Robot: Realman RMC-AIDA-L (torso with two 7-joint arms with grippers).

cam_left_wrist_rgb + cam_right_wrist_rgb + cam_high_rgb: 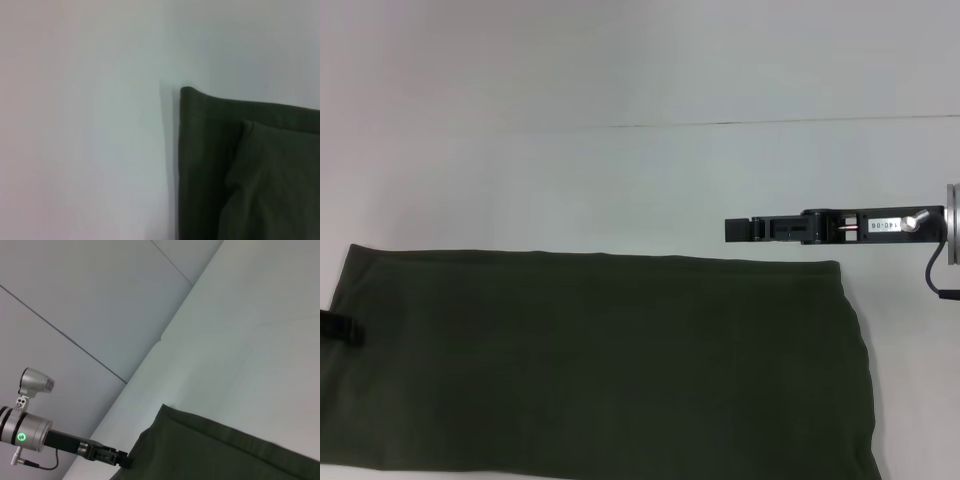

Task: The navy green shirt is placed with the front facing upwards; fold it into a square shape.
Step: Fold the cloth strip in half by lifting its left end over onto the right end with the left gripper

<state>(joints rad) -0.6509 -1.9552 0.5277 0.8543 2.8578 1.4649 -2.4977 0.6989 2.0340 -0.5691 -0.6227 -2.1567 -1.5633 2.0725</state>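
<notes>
- Shirt (600, 365) lies flat on the white bench (620, 180) as a long dark green band, already folded lengthwise, running from the left edge of the head view to well past the middle and off the near edge.
- Left claw (338, 328) sits at the shirt's left end, only a dark tip showing in the head view; whether it is closed on the cloth or merely touching it I cannot tell.
- Right claw (732, 229) hangs above bare bench just beyond the shirt's far edge, near its right end, holding nothing; its fingers appear edge-on, so I cannot tell how wide they stand.
- Risk: if only the left end is carried across, the free right end may drag or skew, giving a crooked rectangle instead of a square, since nothing pins that end.
- Risk: a shallow pinch at the left end could catch only the top layer, so the lower layers would stay behind and the fold would open up.
- Left wrist view alone shows stacked layers at a shirt corner (240, 165), one rumpled layer lying on a smoother one.
- Right wrist view alone shows the left claw (107, 456) and its arm from the side, meeting the shirt's end (150, 440).
- Head view alone shows both claws and the full band together.
</notes>
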